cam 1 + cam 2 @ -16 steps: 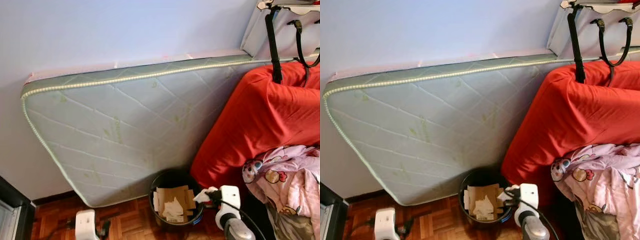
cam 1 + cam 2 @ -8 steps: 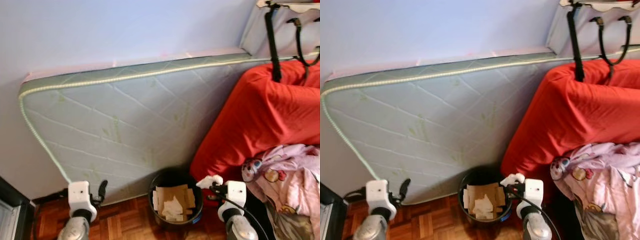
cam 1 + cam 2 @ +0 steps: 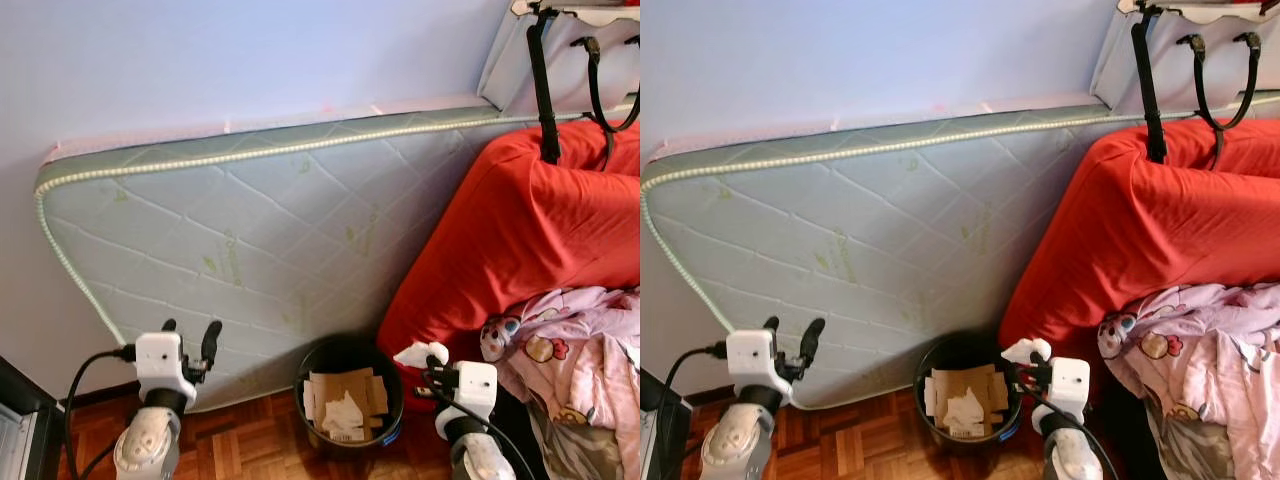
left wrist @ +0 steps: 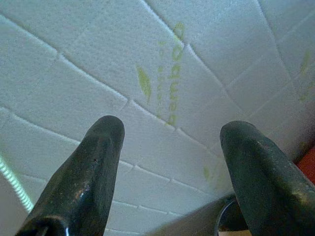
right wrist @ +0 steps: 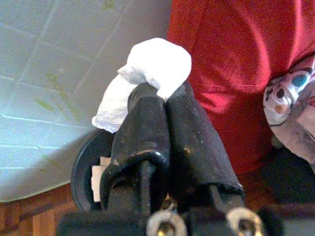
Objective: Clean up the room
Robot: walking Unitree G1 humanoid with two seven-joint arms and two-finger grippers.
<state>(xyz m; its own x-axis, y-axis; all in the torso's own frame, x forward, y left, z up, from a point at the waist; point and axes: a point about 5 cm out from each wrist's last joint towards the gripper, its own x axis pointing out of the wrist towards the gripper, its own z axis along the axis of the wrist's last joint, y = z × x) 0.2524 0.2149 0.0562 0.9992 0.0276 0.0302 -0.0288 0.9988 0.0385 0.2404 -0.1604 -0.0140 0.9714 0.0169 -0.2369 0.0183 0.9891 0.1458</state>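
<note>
**Right claw holds tissue beside bin; left claw open at mattress**

Left side: left claw is raised in front of the mattress, fingers spread wide with nothing between them. Wrist view shows the quilted mattress face close ahead, green print on it. A black cable runs from the left wrist down toward the floor.

Centre: mattress stands on edge, leaning against the pale wall. At its foot, on the parquet floor, sits a round black bin. Bin holds cardboard and crumpled paper.

Right side: right claw is closed on a wad of white tissue; tissue pokes out past the fingertips. Claw sits just beside the bin's right rim, in front of the red bedding. Patterned pink cloth lies at far right. Black bag straps hang over the red bedding's top.
</note>
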